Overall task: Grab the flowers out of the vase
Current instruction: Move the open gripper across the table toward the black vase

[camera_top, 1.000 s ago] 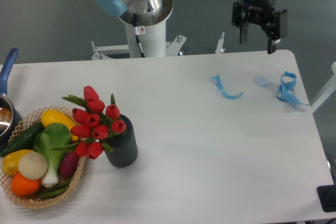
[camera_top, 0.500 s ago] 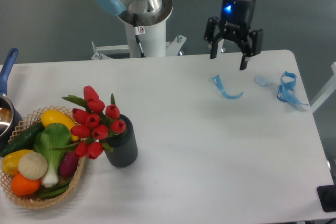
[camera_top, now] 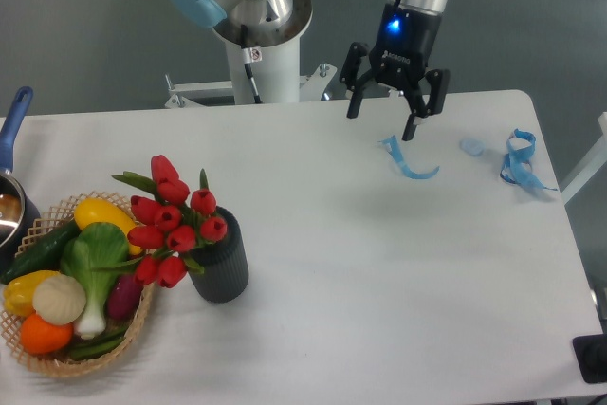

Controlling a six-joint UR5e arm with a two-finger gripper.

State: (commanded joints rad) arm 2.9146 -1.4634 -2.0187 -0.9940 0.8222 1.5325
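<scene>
Red tulip buds with green leaves make up the flowers, and they are seen standing in the vase, a short dark grey ribbed cylinder placed on the white table. The bunch leans out of the vase toward the upper left, so that several buds hang over the rim of the wicker basket, which is set just beside the vase on its left and is filled with colourful vegetables. Further left of the vase, at the edge of the view, a metal pot with a blue handle is partly shown. Far to the upper right of the vase, the gripper is held above the far part of the table, with its two fingers spread apart and nothing between them; a blue light is lit on its body. Well apart from the vase, on the right side of the table, a curled blue ribbon is lying just below the gripper, and a second blue ribbon is found near the right edge.
</scene>
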